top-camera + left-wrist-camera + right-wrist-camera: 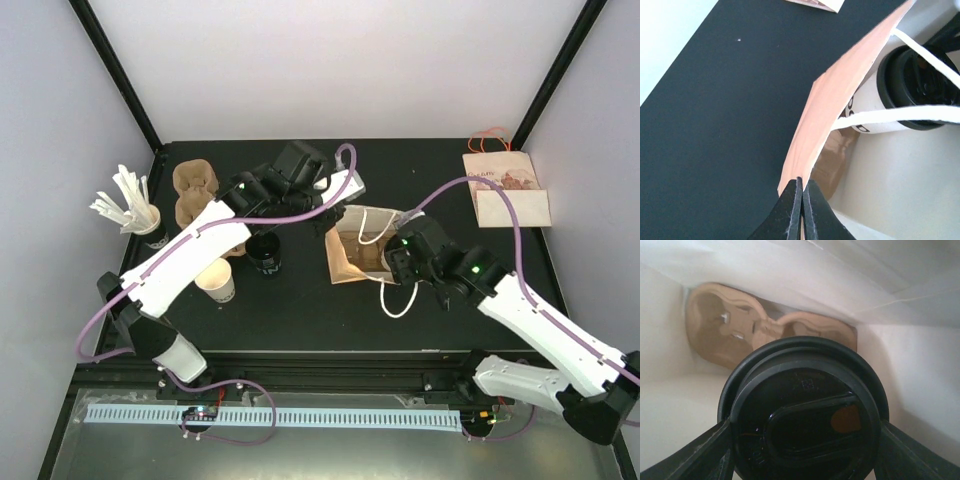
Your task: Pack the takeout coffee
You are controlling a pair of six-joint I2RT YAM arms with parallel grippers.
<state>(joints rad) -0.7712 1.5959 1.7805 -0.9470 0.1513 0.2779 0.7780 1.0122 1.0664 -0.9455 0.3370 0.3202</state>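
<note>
Brown paper bag [352, 252] near the middle of the tabletop [300, 310], mouth open, seen from above. At its far-left rim the left gripper [328, 212]; reaching in from the right, the right gripper [402, 256].

From the left wrist: fingers pressed together on the thin bag edge, pinching it to hold the mouth open. White coffee cup [866, 106] with black lid [910, 85] inside, behind a white string handle [900, 116].

From the right wrist: jaws spread wide, clasping the cup at both sides, pulp carrier [725, 330] beyond on the bag floor. Probably light, yet full of hot liquid; paper wall soft, lid easy to pop. Best taken on the body, upright, without hard squeeze.
</note>
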